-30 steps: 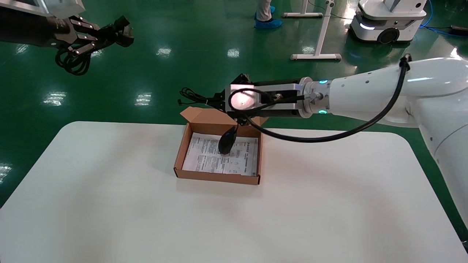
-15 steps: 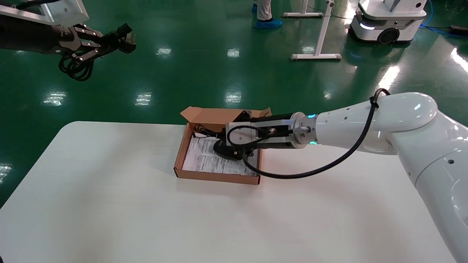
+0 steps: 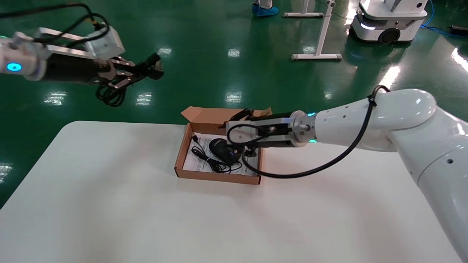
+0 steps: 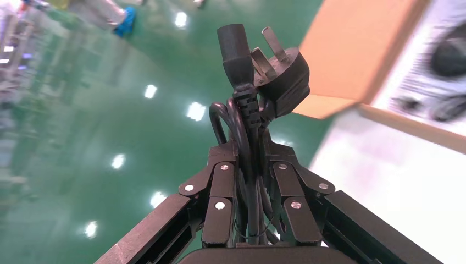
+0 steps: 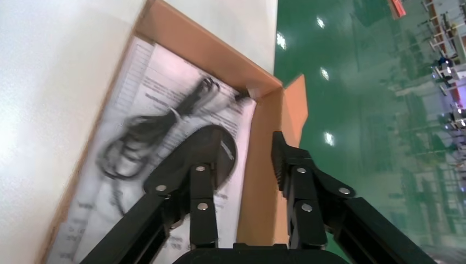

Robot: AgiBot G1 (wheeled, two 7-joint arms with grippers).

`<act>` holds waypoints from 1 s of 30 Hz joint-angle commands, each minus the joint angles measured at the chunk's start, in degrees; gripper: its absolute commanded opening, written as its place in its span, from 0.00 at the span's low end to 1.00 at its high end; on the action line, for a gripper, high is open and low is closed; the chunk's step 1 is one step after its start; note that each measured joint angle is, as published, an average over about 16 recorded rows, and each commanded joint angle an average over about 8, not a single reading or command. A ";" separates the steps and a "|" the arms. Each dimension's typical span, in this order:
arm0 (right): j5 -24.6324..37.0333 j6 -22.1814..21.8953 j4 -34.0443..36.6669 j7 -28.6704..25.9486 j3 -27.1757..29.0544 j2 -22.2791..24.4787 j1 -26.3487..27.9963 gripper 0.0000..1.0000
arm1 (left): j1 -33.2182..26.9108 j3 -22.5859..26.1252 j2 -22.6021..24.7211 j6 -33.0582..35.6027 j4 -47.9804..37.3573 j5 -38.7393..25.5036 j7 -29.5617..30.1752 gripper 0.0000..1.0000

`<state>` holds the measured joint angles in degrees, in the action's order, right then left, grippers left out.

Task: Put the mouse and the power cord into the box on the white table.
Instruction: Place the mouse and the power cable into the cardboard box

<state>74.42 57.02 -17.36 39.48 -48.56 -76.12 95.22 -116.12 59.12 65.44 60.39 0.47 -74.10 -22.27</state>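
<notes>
**Cardboard box holds the mouse; cord held aloft**

Count: one box (image 3: 218,175), one mouse (image 3: 221,150), one power cord (image 3: 111,95), two pincers.

Box sits open on the white tabletop (image 3: 109,204), flap lid standing up at its far side. Mouse lies inside on the printed sheet, its thin cable bunched beside it toward the robot's left.

Right pincer (image 3: 239,122) hangs over the box's far right part, jaws spread apart and gripping nothing. Left pincer (image 3: 140,71) is up over the green floor, well apart from the box, clamped on the power cord; coils dangle below it.

Head view: mouse partly hidden behind the right arm's wrist. Right wrist view shows the mouse (image 5: 206,154) below and partly behind the left finger, plus the cable loops. Left wrist view shows the pronged plug (image 4: 277,77) standing beyond the fingers (image 4: 220,192), cord strands pinched between them.
</notes>
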 commanded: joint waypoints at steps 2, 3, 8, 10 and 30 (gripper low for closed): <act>-0.37 -0.47 1.50 0.23 -0.28 0.94 1.80 1.00 | 2.35 -0.47 2.46 -3.92 0.26 0.67 -0.55 0.00; -0.57 -0.17 2.39 0.52 -0.07 1.74 2.73 1.00 | 3.13 -0.59 3.51 -4.68 0.53 0.86 -0.85 0.00; -2.05 4.02 6.30 2.37 1.16 6.44 6.40 1.00 | 6.70 -0.59 7.73 -4.29 1.78 0.95 -3.10 0.00; -2.52 6.05 7.65 3.19 1.51 8.17 7.41 1.00 | 7.92 -0.42 8.93 -3.43 2.03 0.76 -4.10 0.00; -3.33 10.99 15.22 7.78 2.11 11.34 9.60 1.00 | 13.95 0.86 12.32 0.99 8.64 0.76 -8.58 0.54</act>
<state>71.08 67.98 -2.21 47.12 -46.45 -64.69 104.82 -102.33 59.88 77.76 61.30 8.80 -73.31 -30.77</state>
